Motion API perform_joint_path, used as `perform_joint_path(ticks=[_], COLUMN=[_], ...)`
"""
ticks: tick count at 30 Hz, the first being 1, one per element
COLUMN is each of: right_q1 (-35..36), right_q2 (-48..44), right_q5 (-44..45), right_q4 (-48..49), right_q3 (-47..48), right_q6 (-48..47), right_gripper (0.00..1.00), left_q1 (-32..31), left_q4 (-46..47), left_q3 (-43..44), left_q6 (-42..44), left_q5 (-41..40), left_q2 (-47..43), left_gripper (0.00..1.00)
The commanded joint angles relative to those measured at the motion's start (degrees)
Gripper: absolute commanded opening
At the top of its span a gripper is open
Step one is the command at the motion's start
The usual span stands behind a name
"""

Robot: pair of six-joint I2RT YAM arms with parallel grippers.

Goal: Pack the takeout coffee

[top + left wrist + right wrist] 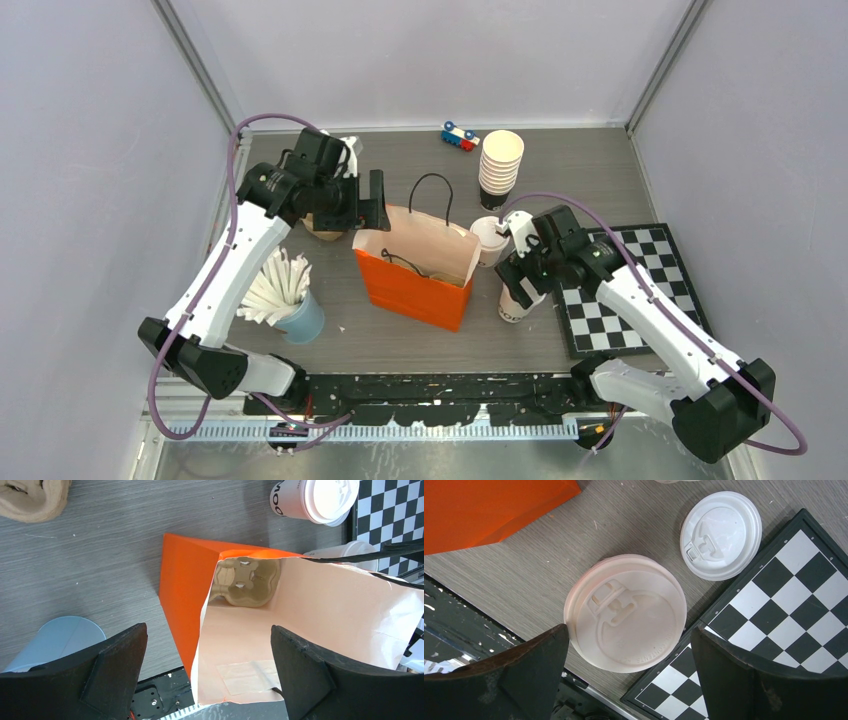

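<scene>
L gripper: jaws wide apart, nothing held, positioned over open mouth of orange bag. Bag stands upright mid-table; pulp cup carrier lies at its bottom. R gripper: jaws wide apart, empty, directly above one lidded coffee cup, which stands betw. bag and chessboard. A second lidded cup stands just beside bag's R side. Neither cup is in bag.
</scene>
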Motion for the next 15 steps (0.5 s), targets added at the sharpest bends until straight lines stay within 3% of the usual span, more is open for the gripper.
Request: perform_joint_path(ticks=[1,15], right_q1=[-0.22,-0.22], right_q2=[0.33,0.39], right_q5=[-2.19,-5.44], right_q4=[-1.13,-2.85], right_q3=[3.26,3.0], right_q6=[-0.52,-0.1], right_gripper=[0.96,0.95], left_q1=[0.24,0.24], left_q4=[1.44,1.78], left_q3=[-0.15,-0.67], left_q6=[0.8,0.66], left_q5=[0.22,0.23], left_q2=[-1.57,-1.71], left_gripper=[0.95,0.95])
